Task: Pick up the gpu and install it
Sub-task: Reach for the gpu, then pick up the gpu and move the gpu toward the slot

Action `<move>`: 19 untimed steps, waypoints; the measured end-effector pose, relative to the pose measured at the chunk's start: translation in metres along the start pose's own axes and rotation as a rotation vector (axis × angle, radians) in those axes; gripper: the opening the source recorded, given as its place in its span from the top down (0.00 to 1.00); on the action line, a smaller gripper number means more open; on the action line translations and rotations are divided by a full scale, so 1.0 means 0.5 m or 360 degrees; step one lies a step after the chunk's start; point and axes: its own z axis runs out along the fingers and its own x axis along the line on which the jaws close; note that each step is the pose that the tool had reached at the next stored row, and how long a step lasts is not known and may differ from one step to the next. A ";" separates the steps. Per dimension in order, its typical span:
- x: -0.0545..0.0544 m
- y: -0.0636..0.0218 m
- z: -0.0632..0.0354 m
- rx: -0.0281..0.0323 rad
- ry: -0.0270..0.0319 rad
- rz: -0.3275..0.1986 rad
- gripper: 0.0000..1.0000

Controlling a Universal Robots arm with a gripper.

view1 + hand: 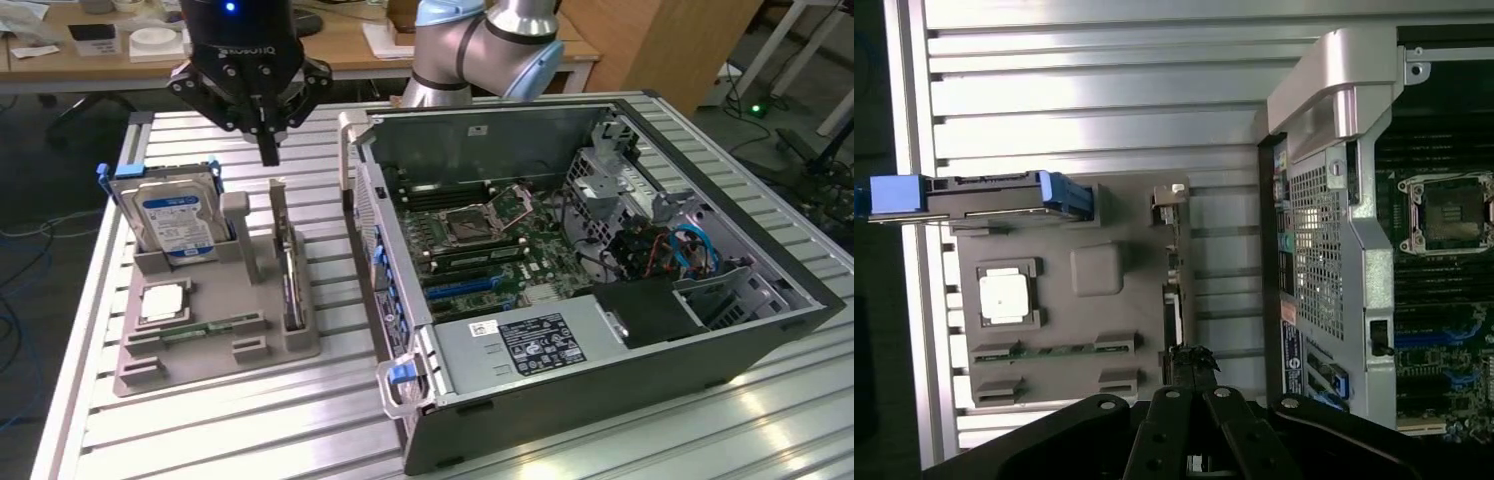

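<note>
- The gpu [290, 272] stands on its long edge in a narrow slot of the grey tray [227, 290], along the tray's side nearest the computer case [601, 400].
- Both views catch it almost edge-on, as a thin dark card. In the wrist view, the gpu [1173, 310] has a small silvery bracket at the end away from the fingertips.
- The gripper [270, 155] hangs above the gpu's far end in the exterior view, with its jaws pressed together and nothing between them. In the wrist view the gripper [1192, 358] lines up over the card's edge.
- The tray [1069, 320] also holds three other parts:
  - A hard drive [174, 215] with a blue-and-white label stands upright at the tray's far end. Seen in the wrist view, the hard drive [994, 192] has blue rails.
  - A CPU [160, 300] [1007, 295] lies flat in a square recess.
  - A narrow green memory stick [214, 328] [1054, 350] lies in a groove beside the CPU.
- The computer case [1324, 230] lies open on its side, just beside the tray on the exterior view's right.
- Inside the case is a motherboard [461, 255] with a bare CPU socket [477, 222] [1452, 212]. A power supply [534, 345] with a printed label sits at the near end.
- Tray and case both rest on a ribbed metal table [267, 430] [1104, 100].
</note>
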 end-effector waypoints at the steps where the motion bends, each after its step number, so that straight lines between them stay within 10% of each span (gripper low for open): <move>1: 0.004 0.000 0.000 -0.00001 -0.00001 0.0000 0.89; 19: 0.020 -0.001 0.000 -0.00002 -0.00001 0.0000 0.89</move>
